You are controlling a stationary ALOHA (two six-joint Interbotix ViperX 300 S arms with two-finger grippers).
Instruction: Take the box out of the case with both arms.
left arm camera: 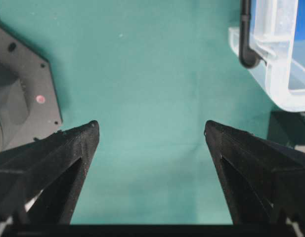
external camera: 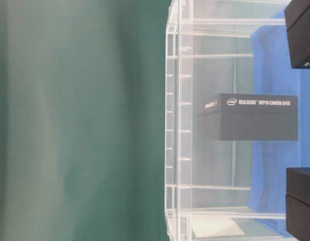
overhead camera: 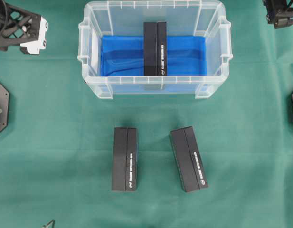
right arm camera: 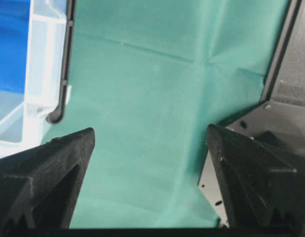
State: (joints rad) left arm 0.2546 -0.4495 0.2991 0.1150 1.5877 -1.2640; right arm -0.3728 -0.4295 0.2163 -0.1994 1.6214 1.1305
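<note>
While the box (overhead camera: 155,48) stands on the blue liner (overhead camera: 122,54) inside the case (overhead camera: 153,88), both my grippers hang empty. Left gripper (left arm camera: 151,131) is spread wide over green cloth (left arm camera: 142,64) left of the case; right gripper (right arm camera: 150,133) equally wide on its right.

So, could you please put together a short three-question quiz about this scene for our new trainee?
1. How many black boxes lie on the green cloth outside the tub?
2. True or false: the left claw is holding a box.
3. The box in the tub rests on a liner of which colour: A red, B blue, C yellow?

Key: 1. Two, the left box and the right box. 2. False; both claws, right one too, are open and empty. 3. B.
</note>
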